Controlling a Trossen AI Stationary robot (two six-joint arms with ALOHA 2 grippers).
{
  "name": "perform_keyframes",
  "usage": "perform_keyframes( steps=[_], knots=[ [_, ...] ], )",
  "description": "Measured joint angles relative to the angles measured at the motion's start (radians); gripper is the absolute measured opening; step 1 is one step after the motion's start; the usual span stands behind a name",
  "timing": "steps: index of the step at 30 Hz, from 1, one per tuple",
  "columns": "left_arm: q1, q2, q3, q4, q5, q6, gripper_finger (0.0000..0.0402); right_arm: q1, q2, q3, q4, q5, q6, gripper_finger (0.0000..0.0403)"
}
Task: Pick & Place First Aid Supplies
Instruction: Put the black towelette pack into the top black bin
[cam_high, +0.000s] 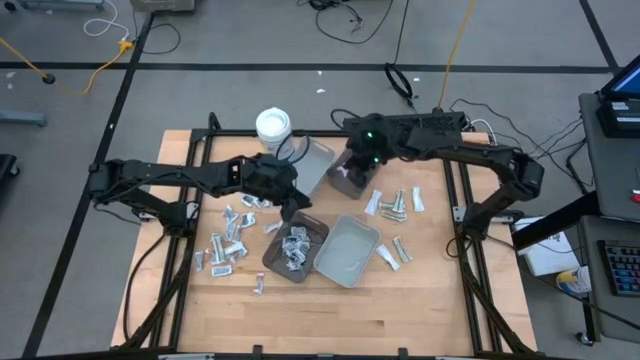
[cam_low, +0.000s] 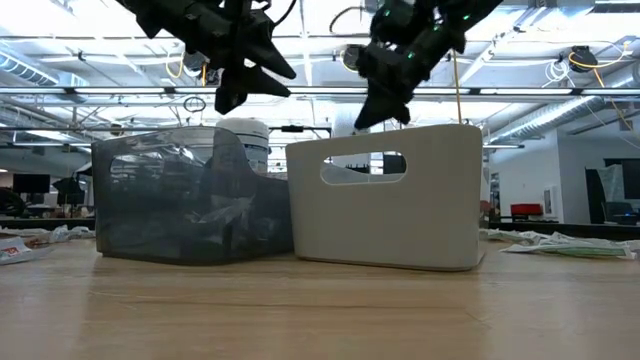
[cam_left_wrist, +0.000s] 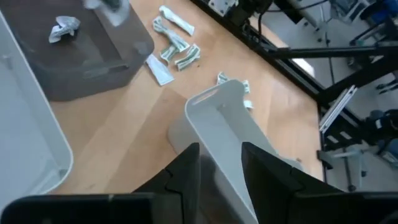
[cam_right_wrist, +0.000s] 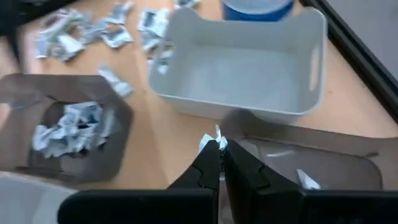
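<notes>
Right gripper (cam_right_wrist: 219, 148) pinched shut on a white packet (cam_right_wrist: 214, 140) corner; light, crinkly, slips easily, so grip mid-body. Left gripper (cam_left_wrist: 221, 155) part open, empty.

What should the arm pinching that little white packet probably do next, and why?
Probably open its fingers and drop it. The right gripper pinches a small white packet and hangs over the brown tray, which already holds another packet.

Lighting was even and bright, from overhead ceiling strips (cam_low: 560, 100) glaring behind the white tray (cam_low: 385, 200). Shadows beside that tray were soft and short. Motion blur smeared the pinched packet (cam_left_wrist: 107, 6); wrist views were soft near the fingers.
</notes>
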Motion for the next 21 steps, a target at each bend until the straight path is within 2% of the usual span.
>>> perform_keyframes(
  steps=[8,16,21],
  knots=[
    [-0.003,0.000,0.000,0.022,0.015,-0.011,0.0124,-0.082,0.148,0.091,-0.160,0.003,-0.030,0.0000],
    [-0.003,0.000,0.000,0.021,0.023,-0.021,0.0124,-0.094,0.260,0.091,-0.169,0.125,-0.089,0.0002],
    [-0.003,0.000,0.000,0.021,0.025,-0.021,0.0124,-0.095,0.273,0.090,-0.168,0.131,-0.090,0.0024]
  ],
)
